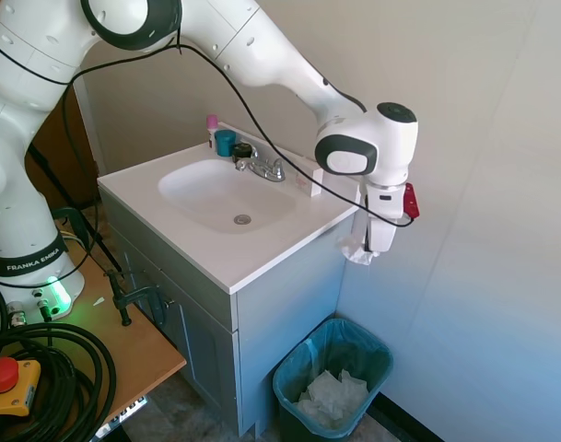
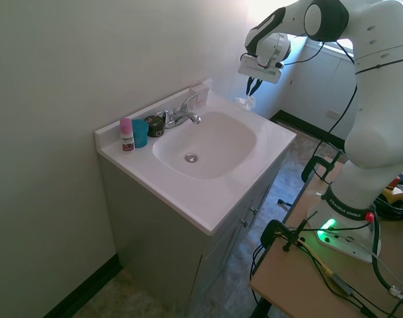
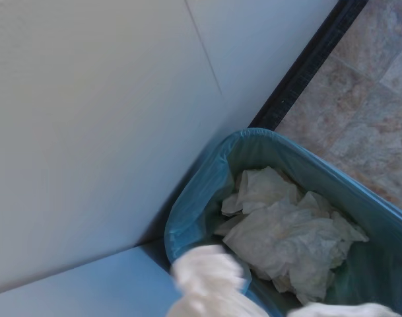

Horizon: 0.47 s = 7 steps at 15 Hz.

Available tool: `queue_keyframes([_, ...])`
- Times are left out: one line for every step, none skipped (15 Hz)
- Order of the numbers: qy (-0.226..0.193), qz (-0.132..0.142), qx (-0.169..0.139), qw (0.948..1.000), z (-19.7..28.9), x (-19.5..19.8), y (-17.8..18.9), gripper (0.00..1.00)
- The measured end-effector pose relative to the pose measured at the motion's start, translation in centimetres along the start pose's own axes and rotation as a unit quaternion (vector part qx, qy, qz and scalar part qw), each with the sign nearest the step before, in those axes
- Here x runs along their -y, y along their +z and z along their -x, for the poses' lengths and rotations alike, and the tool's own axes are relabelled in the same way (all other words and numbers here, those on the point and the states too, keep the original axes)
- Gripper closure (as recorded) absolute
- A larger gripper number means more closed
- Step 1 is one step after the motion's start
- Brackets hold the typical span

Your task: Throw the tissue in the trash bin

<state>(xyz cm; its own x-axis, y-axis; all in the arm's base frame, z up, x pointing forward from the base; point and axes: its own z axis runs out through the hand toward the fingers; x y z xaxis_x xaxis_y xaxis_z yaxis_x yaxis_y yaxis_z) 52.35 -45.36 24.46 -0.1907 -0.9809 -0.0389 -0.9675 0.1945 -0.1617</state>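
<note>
The tissue (image 1: 356, 250) is a small crumpled white wad hanging from my gripper (image 1: 368, 243), which is shut on it just off the right end of the vanity top. Straight below on the floor stands the teal-blue trash bin (image 1: 293, 371), lined with a clear bag. In the second exterior view the gripper (image 2: 251, 91) points down with the tissue (image 2: 244, 102) beneath it, and the bin is hidden behind the vanity. In the wrist view the tissue (image 3: 208, 276) shows blurred, close over the trash bin (image 3: 199, 187).
A pile of white crumpled paper (image 1: 333, 394) lies inside the bin. The white sink vanity (image 1: 262, 250) stands left of the gripper, with a faucet (image 1: 264, 167), teal cup (image 1: 225, 142), pink-capped bottle (image 1: 211, 128) and small white box (image 1: 310, 179). A wall (image 1: 483, 230) is close on the right.
</note>
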Motion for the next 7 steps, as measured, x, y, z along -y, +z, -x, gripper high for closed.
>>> queue_keyframes([-0.001, 0.001, 0.0, 1.0, 0.1, 0.0, 0.0, 0.0])
queue_keyframes([-0.001, 0.001, 0.001, 1.0, 0.2, 0.0, 0.1, 0.0])
queue_keyframes([0.0, 0.0, 0.0, 1.0, 0.1, 0.0, -0.1, 0.0])
queue_keyframes([0.0, -0.004, -0.001, 1.0, 0.0, 0.0, -0.6, 0.0])
queue_keyframes([0.001, -0.009, -0.003, 1.0, -0.2, -0.1, -1.5, 0.0])
queue_keyframes([0.002, -0.016, -0.006, 0.9998, -0.4, -0.3, -2.9, 0.0])
queue_keyframes([0.002, -0.024, -0.009, 0.9997, -0.7, -0.7, -4.7, 0.0])
